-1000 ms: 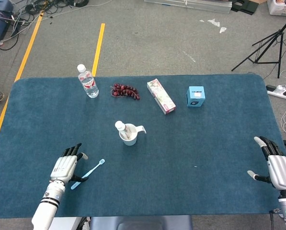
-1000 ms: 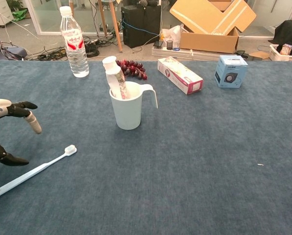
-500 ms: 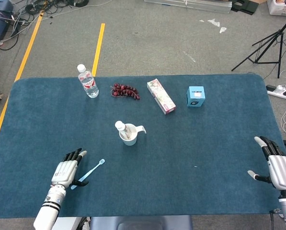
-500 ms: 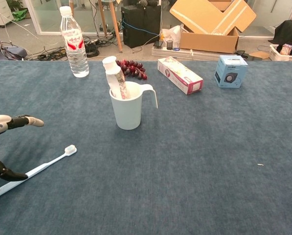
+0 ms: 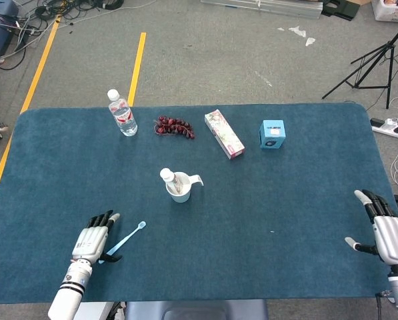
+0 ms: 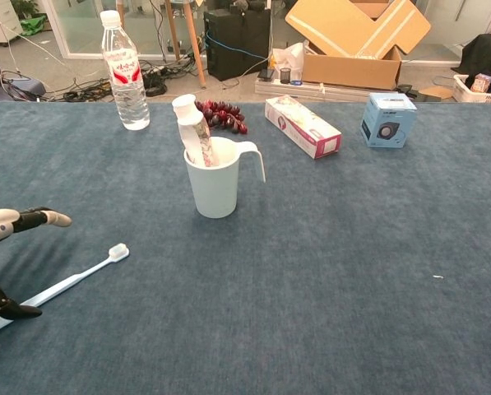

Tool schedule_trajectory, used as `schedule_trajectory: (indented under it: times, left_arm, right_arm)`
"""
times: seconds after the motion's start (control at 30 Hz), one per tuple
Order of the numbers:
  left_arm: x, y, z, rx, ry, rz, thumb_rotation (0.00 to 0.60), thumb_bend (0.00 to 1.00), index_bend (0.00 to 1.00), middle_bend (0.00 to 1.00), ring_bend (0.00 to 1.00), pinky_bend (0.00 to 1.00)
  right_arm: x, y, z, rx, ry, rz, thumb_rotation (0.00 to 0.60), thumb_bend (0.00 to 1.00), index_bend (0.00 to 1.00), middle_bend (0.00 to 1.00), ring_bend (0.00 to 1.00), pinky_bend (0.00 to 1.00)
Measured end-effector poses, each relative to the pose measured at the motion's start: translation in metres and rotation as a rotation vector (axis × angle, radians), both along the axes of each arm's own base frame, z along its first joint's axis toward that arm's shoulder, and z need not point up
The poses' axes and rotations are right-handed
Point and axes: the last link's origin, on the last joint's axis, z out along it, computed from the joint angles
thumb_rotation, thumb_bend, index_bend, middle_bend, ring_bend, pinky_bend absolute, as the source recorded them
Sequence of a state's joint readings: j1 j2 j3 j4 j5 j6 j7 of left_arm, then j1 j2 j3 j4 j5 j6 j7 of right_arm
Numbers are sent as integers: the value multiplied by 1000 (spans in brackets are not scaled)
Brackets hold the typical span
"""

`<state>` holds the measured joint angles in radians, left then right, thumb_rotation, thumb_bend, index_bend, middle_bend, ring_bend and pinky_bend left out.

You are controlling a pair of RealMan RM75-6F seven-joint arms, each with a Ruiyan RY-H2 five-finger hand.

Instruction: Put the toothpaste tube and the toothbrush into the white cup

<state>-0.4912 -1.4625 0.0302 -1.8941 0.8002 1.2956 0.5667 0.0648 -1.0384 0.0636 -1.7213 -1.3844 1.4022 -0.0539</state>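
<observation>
Head view: with the toothpaste tube already stood in the white cup, the toothbrush at the cup's 7 o'clock is straddled, ungrasped, by the spread left hand, so a closing pinch on its handle is judged next, while the right hand is held open and empty.

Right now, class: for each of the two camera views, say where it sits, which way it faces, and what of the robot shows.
Head view: high above the near table edge, looking steeply down; shows left hand and right hand.
Chest view: low at the table edge, looking slantingly down across toward boxes behind; shows only left hand.
Shared: white cup holding toothpaste tube, toothbrush, water bottle.
</observation>
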Motion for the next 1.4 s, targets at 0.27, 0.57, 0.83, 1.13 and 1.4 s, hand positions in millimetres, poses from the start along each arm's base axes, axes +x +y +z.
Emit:
schedule_trajectory:
  times: [0.27,0.57,0.83,1.13,1.4]
  left_arm:
    - [-8,1,-2,5,26,15,600,2,0,0,0,22]
    - [-13,1,-5,1,36,26,600,2,0,0,0,22]
    - [-17,5,-4,10,49,35,600,3,0,0,0,22]
    - [-19,7,-3,22,57,41,600,2,0,0,0,22]
    - [-20,7,-3,23,56,44,600,3,0,0,0,22]
  right_arm:
    - [0,0,0,2,-1,-2,600,16,145,130,114,366]
    - [0,0,0,2,-1,-2,600,16,145,130,114,366]
    - [-1,-1,0,2,-1,-2,600,16,145,130,114,366]
    - [-1,-1,0,2,-2,-3,600,16,145,130,113,366]
    - [-1,-1,0,1,-1,-3,600,16,145,130,114,366]
